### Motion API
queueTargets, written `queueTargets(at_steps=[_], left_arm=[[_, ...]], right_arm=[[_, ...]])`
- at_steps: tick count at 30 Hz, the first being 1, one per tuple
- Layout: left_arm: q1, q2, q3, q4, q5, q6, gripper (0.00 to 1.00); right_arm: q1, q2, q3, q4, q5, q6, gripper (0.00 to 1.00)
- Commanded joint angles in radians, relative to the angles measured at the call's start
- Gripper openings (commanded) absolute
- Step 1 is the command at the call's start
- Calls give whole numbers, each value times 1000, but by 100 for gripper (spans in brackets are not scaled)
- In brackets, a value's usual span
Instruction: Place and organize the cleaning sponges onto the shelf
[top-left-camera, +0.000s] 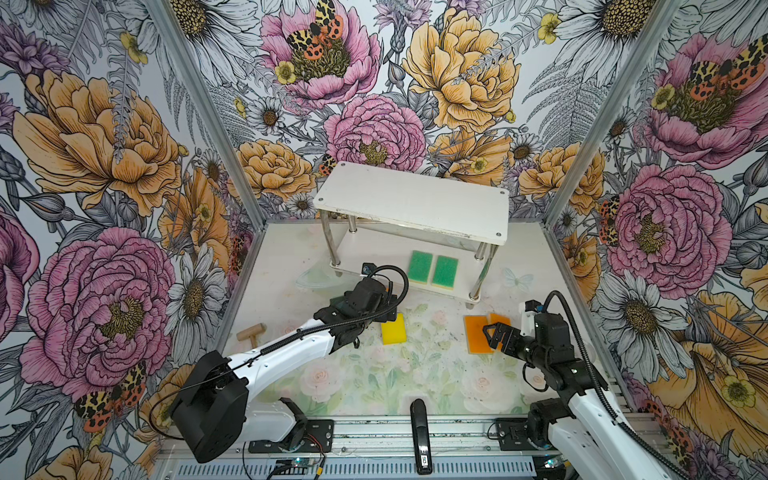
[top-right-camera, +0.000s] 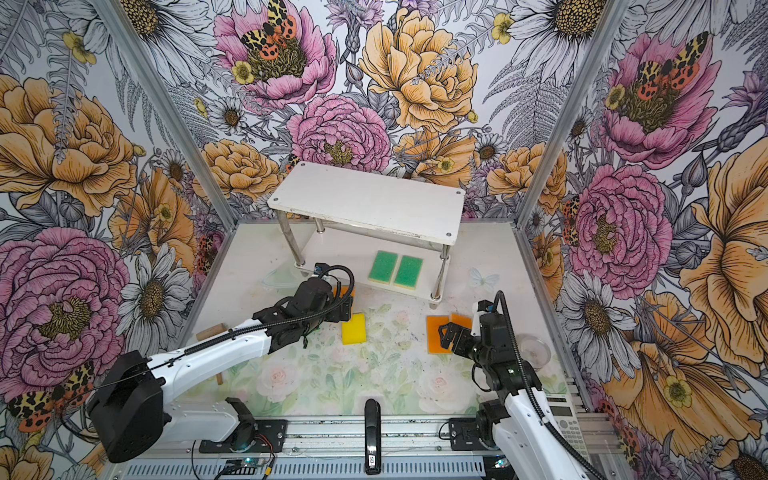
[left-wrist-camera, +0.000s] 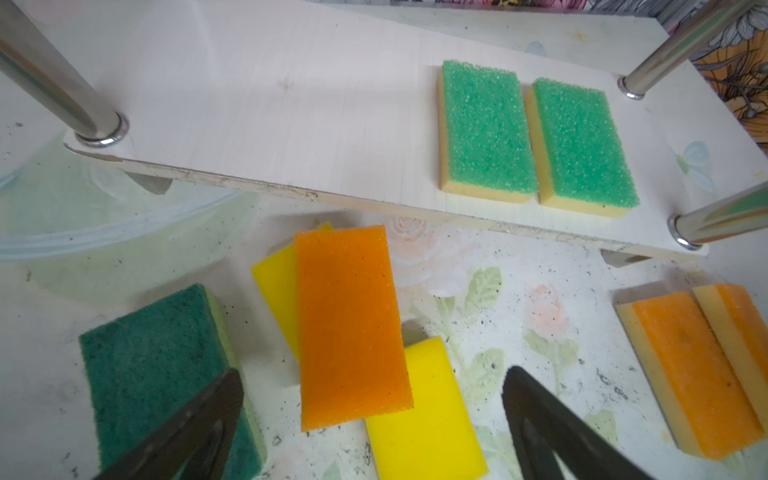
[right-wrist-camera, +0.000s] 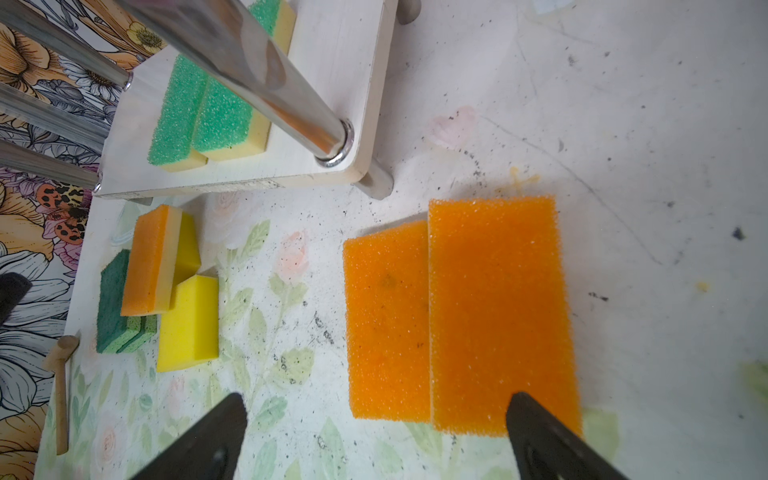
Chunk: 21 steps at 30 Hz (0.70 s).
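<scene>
Floral wallpaper is covering the three walls enclosing the scene in both top views. The back wall (top-left-camera: 374, 75) is filling the upper middle of the frame with large pink and amber blooms, white daisies and spotted moths. The left wall (top-left-camera: 83, 187) and the right wall (top-left-camera: 698, 187) are carrying the same print down both sides. Two bare metal posts (top-left-camera: 206, 112) are running diagonally along the corners. The counter (top-left-camera: 415, 374), in the lower middle, is wearing a pale sheet of faded roses and green leaves, speckled with dark scuffs. A grey metal rail (top-left-camera: 374, 432) is lining the lower edge. Soft, even light is casting only faint shadows.
</scene>
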<state>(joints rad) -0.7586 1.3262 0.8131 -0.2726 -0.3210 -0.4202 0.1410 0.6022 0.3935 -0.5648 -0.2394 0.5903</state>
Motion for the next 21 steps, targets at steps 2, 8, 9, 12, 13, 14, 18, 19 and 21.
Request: queueTargets(at_steps=[2,8,9,12,13,14,18,19,21], left_arm=[[-33,59,-7,4,-23,-67,99],[-44,149,3,12,-35,-111,99],[-46,160,7,12,-36,-116,99],[-47,174,15,14,-49,-128,99],[-47,174,15,15,-55,-131,99],[-48,175,14,17,-62,-133,99],[-45,168,13,17,-83,-145,99],[-46,165,13,16,-85,-146,99],[-45,161,13,17,-94,-150,99]], right_arm=[[7,-12,13,13,8,0,100],[8,-13,11,14,7,-3,100],[8,-13,11,13,8,-3,100],[8,-14,9,14,8,-3,100],[6,-15,9,13,8,-3,100],[7,-14,8,13,8,-3,100],[7,-14,5,13,9,-5,100],[8,-15,5,13,9,-5,100],[7,-13,5,13,11,-6,100]])
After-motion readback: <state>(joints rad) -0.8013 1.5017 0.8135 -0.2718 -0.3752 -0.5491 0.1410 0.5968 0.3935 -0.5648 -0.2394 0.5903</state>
